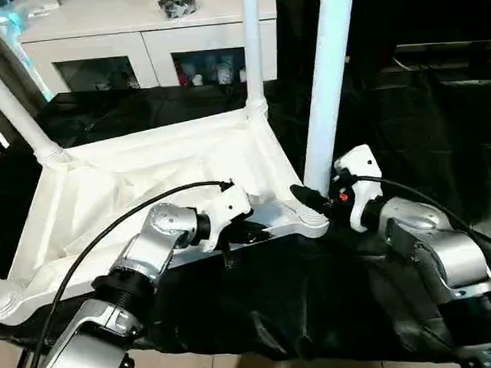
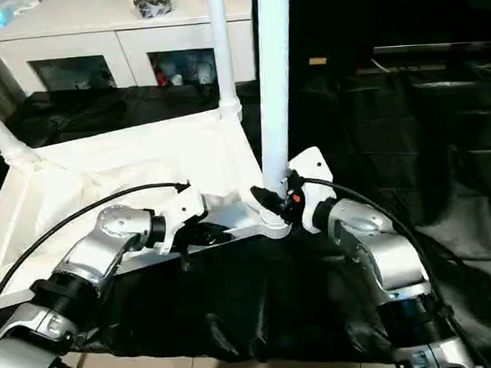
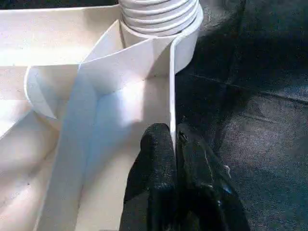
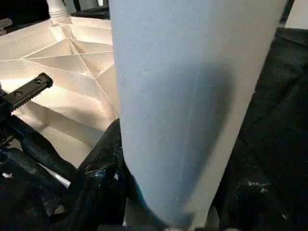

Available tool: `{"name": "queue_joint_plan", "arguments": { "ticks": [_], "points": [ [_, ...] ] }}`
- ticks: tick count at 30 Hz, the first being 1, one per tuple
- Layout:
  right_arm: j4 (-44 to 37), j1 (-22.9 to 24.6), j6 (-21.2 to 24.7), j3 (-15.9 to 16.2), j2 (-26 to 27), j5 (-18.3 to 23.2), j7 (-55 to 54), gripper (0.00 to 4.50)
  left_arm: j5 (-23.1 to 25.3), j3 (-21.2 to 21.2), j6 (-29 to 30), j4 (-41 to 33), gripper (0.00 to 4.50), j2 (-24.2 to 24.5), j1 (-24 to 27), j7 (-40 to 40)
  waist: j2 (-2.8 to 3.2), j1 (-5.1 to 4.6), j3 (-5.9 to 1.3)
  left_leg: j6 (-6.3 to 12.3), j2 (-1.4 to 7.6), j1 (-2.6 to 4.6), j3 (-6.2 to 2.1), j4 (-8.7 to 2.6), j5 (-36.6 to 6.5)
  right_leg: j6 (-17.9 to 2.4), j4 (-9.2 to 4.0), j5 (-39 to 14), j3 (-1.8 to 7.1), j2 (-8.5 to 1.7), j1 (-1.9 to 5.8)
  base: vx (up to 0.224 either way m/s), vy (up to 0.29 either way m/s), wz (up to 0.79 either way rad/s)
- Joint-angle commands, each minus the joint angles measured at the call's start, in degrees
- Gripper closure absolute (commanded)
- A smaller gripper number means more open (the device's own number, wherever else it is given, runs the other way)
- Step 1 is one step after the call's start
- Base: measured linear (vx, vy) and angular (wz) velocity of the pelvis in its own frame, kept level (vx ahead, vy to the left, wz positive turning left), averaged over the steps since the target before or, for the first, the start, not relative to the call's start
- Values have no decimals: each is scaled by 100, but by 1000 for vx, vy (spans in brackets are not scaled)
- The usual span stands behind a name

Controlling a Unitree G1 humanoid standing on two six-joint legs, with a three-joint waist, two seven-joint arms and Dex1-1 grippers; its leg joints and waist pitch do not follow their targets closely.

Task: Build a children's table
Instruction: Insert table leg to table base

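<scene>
**Seating the near-corner leg**

Working from our own side outward, we have the left gripper (image 1: 246, 231) pinched shut on the thin near rim of the upturned tabletop (image 1: 146, 177), just beside the corner socket (image 3: 161, 19). Our right gripper (image 1: 316, 201) has its fingers (image 4: 103, 163) clasped about the foot of the near leg (image 1: 327, 81), which stands upright in that socket. Beyond it two more legs rise: one at the far corner (image 1: 252, 43), one at the left (image 1: 11, 106). The tabletop lies ribs-up on the black-draped surface (image 1: 407, 126), with a white cabinet (image 1: 139, 41) behind.

The risk, as we judge it, is a crooked seat: pushing the leg sideways could lever the light tabletop off the left fingers' narrow hold, or slide it on the cloth.
</scene>
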Motion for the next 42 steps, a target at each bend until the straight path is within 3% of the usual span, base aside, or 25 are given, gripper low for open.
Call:
{"name": "queue_joint_plan", "arguments": {
  "ticks": [1,8,9,10,14,16,21,24,27,29,34,37,38,39,42],
  "points": [
    [224,-81,-8,-65,105,78,-23,259,-237,228,-71,-138,450,-16,-2,-28,-176,40,-391,247,116,81,-25,-382,-1366,-1098,-485,-1741,186,-254,267,0,0,0],
    [446,229,-63,-613,334,511,-43,259,-264,262,-32,-106,450,-21,-36,-42,-168,29,-405,290,117,76,-31,-380,-1332,-1162,-475,-1618,180,-257,280,0,0,0],
    [489,409,-158,-697,385,573,-8,259,-248,273,-36,-71,450,-31,-60,-22,-128,35,-402,295,124,85,-28,-381,-1350,-1164,-486,-1596,184,-257,266,0,0,0],
    [514,524,-246,-717,419,583,7,259,-233,281,-52,-30,450,-43,-84,6,-108,43,-407,287,122,90,-31,-379,-1377,-1176,-481,-1585,182,-258,268,0,0,0],
    [557,725,-420,-744,495,593,44,259,-202,300,-83,70,450,-73,-142,68,-124,55,-406,302,123,76,-31,-390,-1365,-1205,-476,-1456,175,-254,276,0,0,0],
    [586,862,-577,-753,573,582,73,260,-177,307,-111,157,450,-92,-201,94,-94,59,-391,248,118,97,-34,-401,-1583,-1152,-512,-1770,173,-261,265,0,0,0],
    [417,1091,-1037,-517,594,266,0,260,-123,316,-182,335,450,-112,-323,147,-96,61,-385,196,120,97,-45,-421,-1695,-1054,-536,-1944,174,-261,260,0,0,0],
    [379,1094,-1159,-365,526,49,-24,260,-89,306,-227,402,450,-114,-362,159,-86,56,-369,174,118,103,-50,-433,-1788,-1003,-549,-2108,170,-254,247,0,0,0],
    [364,1045,-1310,-81,397,-328,-11,260,-37,283,-315,488,450,-114,-396,175,-116,37,-350,123,111,112,-50,-442,-1958,-949,-573,-2329,173,-253,240,0,0,0],
    [366,1035,-1321,-57,388,-348,-1,260,-31,280,-324,498,450,-116,-399,178,-109,30,-342,126,110,123,-54,-444,-2034,-909,-594,-2479,174,-259,229,0,0,0],
    [503,772,-1243,121,315,-466,132,260,-10,248,-404,539,450,-109,-394,153,-170,-3,-339,158,112,108,-62,-450,-2038,-888,-595,-2550,171,-257,233,0,0,0],
    [667,577,-1252,202,258,-528,279,260,-25,230,-406,491,450,-89,-377,82,-159,-33,-326,148,110,120,-66,-445,-2145,-874,-613,-2726,165,-263,222,0,0,0],
    [770,467,-1236,225,240,-546,356,260,-38,216,-407,460,450,-67,-370,0,-194,-38,-325,153,108,110,-65,-447,-2130,-864,-616,-2733,165,-261,226,0,0,0],
    [839,393,-1219,237,230,-556,408,260,-47,206,-411,442,450,-52,-366,-58,-177,-38,-325,151,109,108,-71,-450,-2118,-867,-610,-2738,163,-266,229,0,0,0],
    [1038,76,-1065,384,79,-570,843,261,-70,160,-395,294,450,64,-332,-288,-230,-57,-327,147,117,83,-78,-459,-2082,-883,-593,-2679,160,-267,242,0,0,0]
  ]
}}
